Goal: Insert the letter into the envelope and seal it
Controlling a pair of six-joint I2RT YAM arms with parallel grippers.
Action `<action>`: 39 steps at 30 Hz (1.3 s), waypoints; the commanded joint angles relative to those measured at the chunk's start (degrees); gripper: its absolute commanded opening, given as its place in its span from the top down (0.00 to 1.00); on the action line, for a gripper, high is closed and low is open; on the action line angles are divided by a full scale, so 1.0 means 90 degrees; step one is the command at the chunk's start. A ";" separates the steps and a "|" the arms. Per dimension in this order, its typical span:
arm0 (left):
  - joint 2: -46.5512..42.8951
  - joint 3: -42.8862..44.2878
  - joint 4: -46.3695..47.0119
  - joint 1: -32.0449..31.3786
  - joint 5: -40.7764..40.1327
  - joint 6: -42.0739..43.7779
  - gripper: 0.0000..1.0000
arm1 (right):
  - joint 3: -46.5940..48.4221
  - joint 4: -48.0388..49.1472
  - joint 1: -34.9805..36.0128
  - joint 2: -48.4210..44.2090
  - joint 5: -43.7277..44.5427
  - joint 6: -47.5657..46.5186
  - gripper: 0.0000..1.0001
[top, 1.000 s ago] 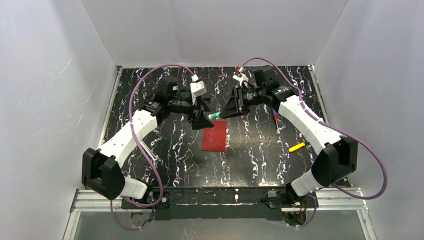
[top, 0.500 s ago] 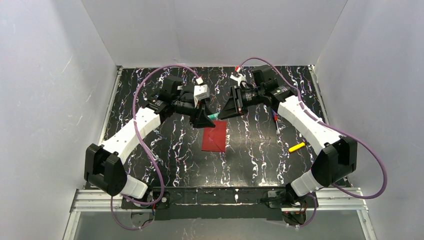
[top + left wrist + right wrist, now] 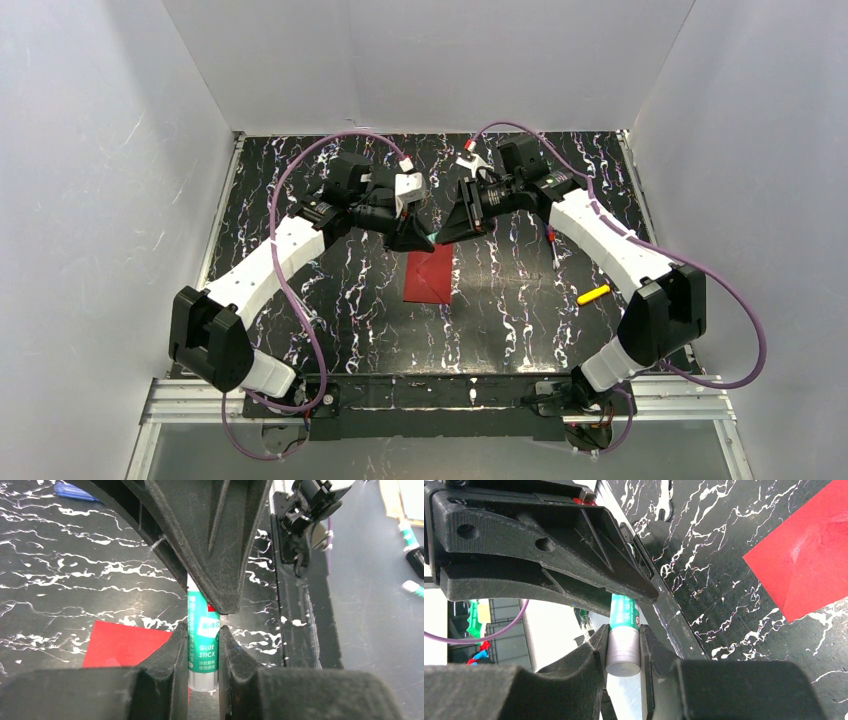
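Glue stick [image 3: 202, 655] gripped from both ends: left gripper [image 3: 202, 635] closed on the green body, right gripper [image 3: 623, 637] on the grey end. Red envelope [image 3: 430, 275] lies flat below

The left gripper [image 3: 416, 240] and right gripper [image 3: 448, 232], joined on the glue stick [image 3: 202, 652], blocked the envelope [image 3: 430, 282] at its far end only.

- The envelope [image 3: 428, 277] lies flat on the table [image 3: 520, 310], about mid-table.
- Over its far edge, the left gripper [image 3: 414, 238] and the right gripper [image 3: 451, 231] meet tip to tip, the left one on the left.
- A glue stick [image 3: 432, 236] spans between them, each end pinched by one gripper.
- A screwdriver [image 3: 553, 245] lies right of the envelope.
- A marker [image 3: 593, 294] lies nearer and further right.
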 commanded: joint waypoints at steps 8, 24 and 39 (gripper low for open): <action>-0.0390 -0.0277 0.0229 -0.0109 -0.0845 -0.0341 1.00 | -0.0171 0.0965 -0.0015 -0.0494 0.0746 0.0609 0.22; -0.0748 -0.0586 0.0625 -0.0104 -0.1279 -0.0875 1.00 | -0.1060 0.2317 -0.0130 -0.0955 0.0808 0.2005 0.72; 0.0044 0.0358 0.1565 -0.0104 -0.1863 -0.0880 1.00 | -0.2364 0.4616 0.0489 -0.0571 0.0498 0.3297 0.99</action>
